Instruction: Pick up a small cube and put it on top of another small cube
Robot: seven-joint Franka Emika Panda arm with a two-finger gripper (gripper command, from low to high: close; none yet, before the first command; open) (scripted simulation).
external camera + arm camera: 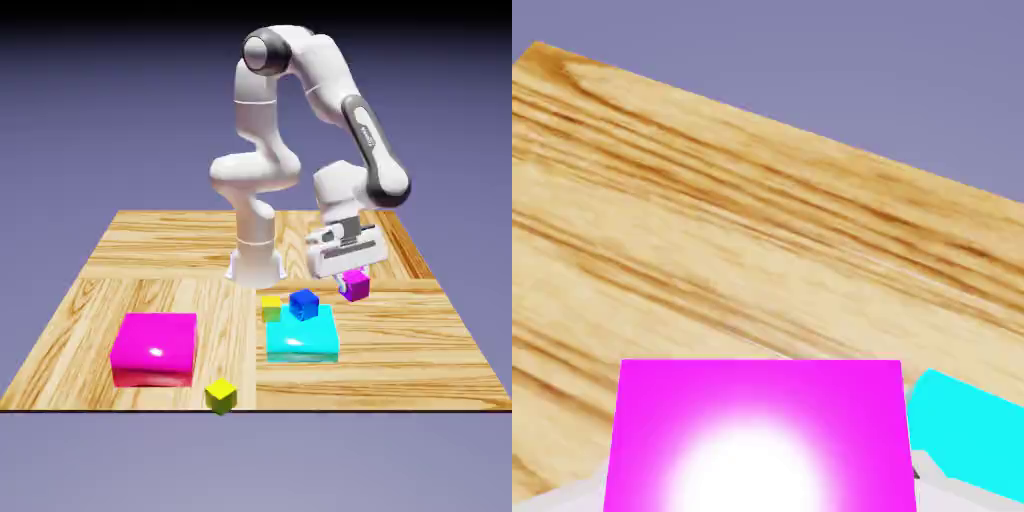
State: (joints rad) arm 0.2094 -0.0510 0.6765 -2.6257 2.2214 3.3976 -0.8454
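Note:
My gripper [351,277] is shut on the small magenta cube [356,289], low over the table just to the exterior view's right of the cyan block [302,338]. Whether the cube touches the wood I cannot tell. In the hand view the magenta cube [757,440] fills the bottom middle and hides most of the fingers. A small blue cube [304,303] sits on top of the cyan block. A small yellow cube [221,396] lies at the table's near edge. Another small yellow-green cube [271,306] sits against the cyan block's far left corner.
A large flat magenta block [154,348] stands at the exterior view's left on the wooden table [420,340]. In the hand view a corner of the cyan block [967,440] shows at the lower right, with the table's edge [812,130] beyond.

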